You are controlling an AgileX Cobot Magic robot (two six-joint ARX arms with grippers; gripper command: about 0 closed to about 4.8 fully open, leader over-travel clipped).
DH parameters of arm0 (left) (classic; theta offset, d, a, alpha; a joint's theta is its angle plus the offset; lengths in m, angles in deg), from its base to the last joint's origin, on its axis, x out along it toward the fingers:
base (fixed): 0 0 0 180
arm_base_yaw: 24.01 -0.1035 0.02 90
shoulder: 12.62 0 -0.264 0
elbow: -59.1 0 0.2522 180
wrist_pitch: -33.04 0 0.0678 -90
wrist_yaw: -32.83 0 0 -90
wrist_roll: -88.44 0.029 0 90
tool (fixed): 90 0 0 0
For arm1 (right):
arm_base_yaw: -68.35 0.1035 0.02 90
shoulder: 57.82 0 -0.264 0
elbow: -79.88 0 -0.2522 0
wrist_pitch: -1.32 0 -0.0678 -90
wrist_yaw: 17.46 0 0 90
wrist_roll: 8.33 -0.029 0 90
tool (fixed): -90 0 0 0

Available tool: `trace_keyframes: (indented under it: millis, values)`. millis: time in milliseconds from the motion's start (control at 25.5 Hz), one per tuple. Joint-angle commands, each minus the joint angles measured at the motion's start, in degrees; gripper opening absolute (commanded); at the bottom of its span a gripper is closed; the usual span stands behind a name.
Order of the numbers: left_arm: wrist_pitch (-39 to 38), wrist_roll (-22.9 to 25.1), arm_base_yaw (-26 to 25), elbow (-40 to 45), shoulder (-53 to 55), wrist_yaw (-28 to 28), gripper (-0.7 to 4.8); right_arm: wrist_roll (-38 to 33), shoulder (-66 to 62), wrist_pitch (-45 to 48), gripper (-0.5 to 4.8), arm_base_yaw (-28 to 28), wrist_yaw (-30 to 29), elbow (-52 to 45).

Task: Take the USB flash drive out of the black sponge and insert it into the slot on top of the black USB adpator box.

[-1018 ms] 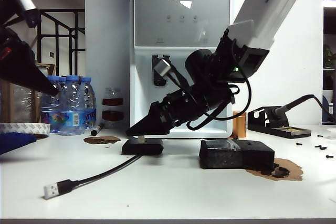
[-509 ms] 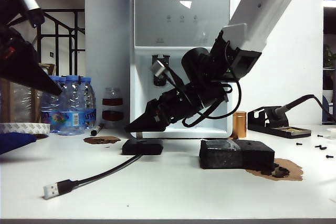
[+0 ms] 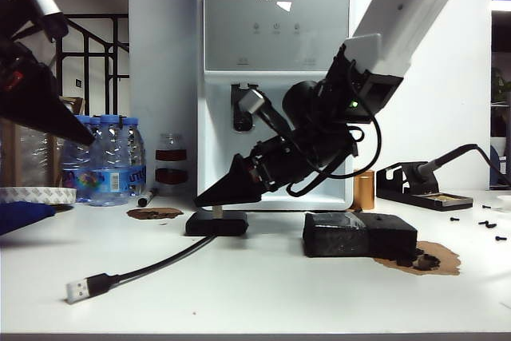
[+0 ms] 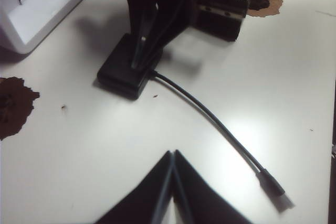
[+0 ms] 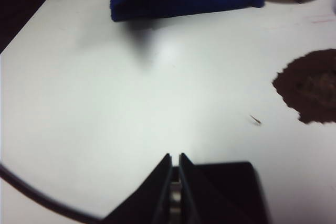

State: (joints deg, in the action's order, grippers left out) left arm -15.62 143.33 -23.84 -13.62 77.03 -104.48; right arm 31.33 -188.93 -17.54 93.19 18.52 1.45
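Observation:
My right gripper (image 3: 200, 200) reaches in from the right and points down-left just above the black USB adaptor box (image 3: 216, 223). It is shut on the USB flash drive (image 3: 215, 210), a small pale stick hanging straight down, lower end at the box's top. The right wrist view shows the silvery drive (image 5: 175, 199) pinched between the shut fingers of that gripper (image 5: 175, 156), with the box (image 5: 231, 192) underneath. The black sponge (image 3: 359, 235) lies right of the box. My left gripper (image 3: 82, 141) hovers high at the left, shut and empty (image 4: 172, 153).
The box's cable runs forward-left to a silver plug (image 3: 78, 290). A water dispenser (image 3: 275, 77) stands behind, bottles (image 3: 104, 157), a tape roll (image 3: 36, 194) and blue cloth (image 3: 20, 216) at left. A soldering stand (image 3: 415, 189), copper cylinder (image 3: 365, 189) and screws (image 3: 489, 223) are at right.
The right wrist has tilted and shifted slightly over the adaptor box, with the drive still gripped and its tip in about the same place. The left arm has kept still.

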Motion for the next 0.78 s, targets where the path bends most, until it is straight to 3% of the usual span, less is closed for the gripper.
trace_keyframes:
  millis: [39, 783]
  values:
    - [0.3, -0.1, 0.0, 0.0, 0.0, -0.3, -0.04, 0.0, 0.0, 2.0, -0.01, 0.5, 0.1, 0.0]
    - [0.3, -1.0, 0.0, 0.0, 0.0, -0.4, -0.04, 6.1, -0.1, 4.0, -0.01, 0.7, 13.1, 0.3]
